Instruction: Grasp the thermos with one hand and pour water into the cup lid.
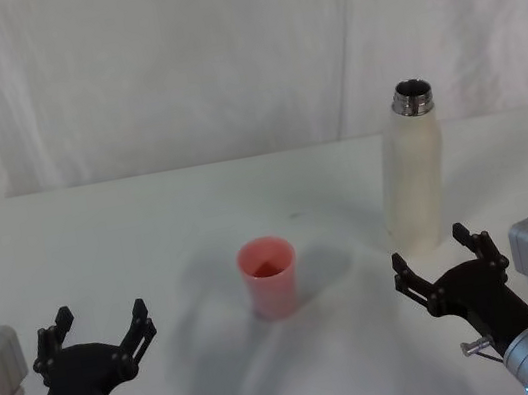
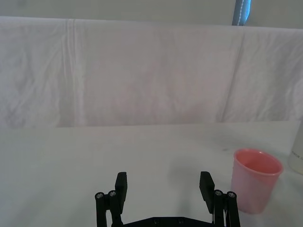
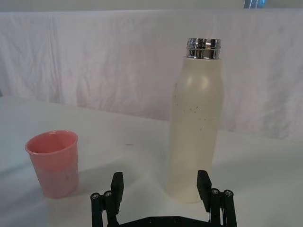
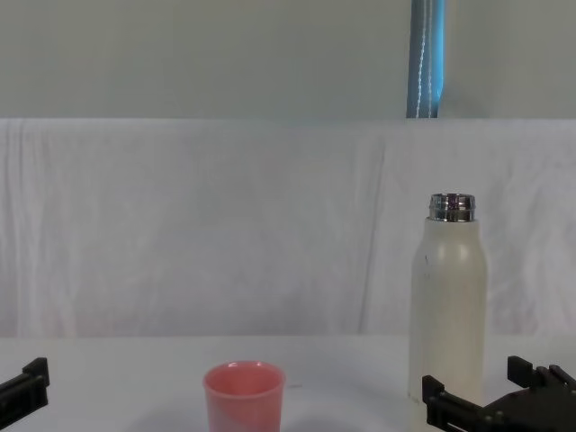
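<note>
Standing upright at 2 o'clock, the thermos [image 1: 413, 175] bears no readable writing — right gripper [image 1: 448, 257] spread just before it; cup [image 1: 269, 277] centre, left gripper [image 1: 100, 332] spread at 8 o'clock.

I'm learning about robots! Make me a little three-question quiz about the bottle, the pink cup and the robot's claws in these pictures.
1. True or false: the thermos has its cap on.
2. Which gripper is nearer the thermos? A) left gripper B) right gripper
3. Fill in: the cup lid stands upright on the ____.

Key:
1. False. Its steel neck is open.
2. B. Its open jaws sit just in front of the thermos, not touching it. The left gripper, also open, waits left of the cup lid.
3. Table.
</note>
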`<action>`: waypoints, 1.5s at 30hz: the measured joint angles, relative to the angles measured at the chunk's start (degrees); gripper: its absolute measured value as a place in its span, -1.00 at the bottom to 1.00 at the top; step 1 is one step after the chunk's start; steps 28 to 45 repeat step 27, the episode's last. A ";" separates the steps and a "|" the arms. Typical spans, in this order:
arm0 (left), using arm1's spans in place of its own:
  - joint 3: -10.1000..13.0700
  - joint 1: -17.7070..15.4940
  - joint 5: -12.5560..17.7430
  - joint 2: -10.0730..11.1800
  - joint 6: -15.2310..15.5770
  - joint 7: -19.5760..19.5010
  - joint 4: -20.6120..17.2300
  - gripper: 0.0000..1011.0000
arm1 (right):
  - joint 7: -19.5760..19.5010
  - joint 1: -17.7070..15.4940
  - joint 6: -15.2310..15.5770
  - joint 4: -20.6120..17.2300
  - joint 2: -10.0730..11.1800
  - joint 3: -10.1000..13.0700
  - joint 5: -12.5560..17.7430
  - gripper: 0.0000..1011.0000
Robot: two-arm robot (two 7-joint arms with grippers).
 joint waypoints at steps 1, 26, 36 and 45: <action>0.00 0.00 0.00 0.00 0.00 0.00 0.00 0.98 | -0.01 0.00 0.00 0.00 0.00 0.00 0.00 0.98; 0.00 0.00 0.00 0.00 0.00 0.00 0.00 0.98 | -0.03 0.00 -0.01 -0.04 0.00 0.00 -0.01 0.98; 0.00 0.00 0.00 0.00 0.00 0.00 0.00 0.98 | -0.03 0.00 -0.01 -0.04 0.00 0.00 -0.01 0.98; 0.00 0.00 0.00 0.00 0.00 0.00 0.00 0.98 | -0.03 0.00 -0.01 -0.04 0.00 0.00 -0.01 0.98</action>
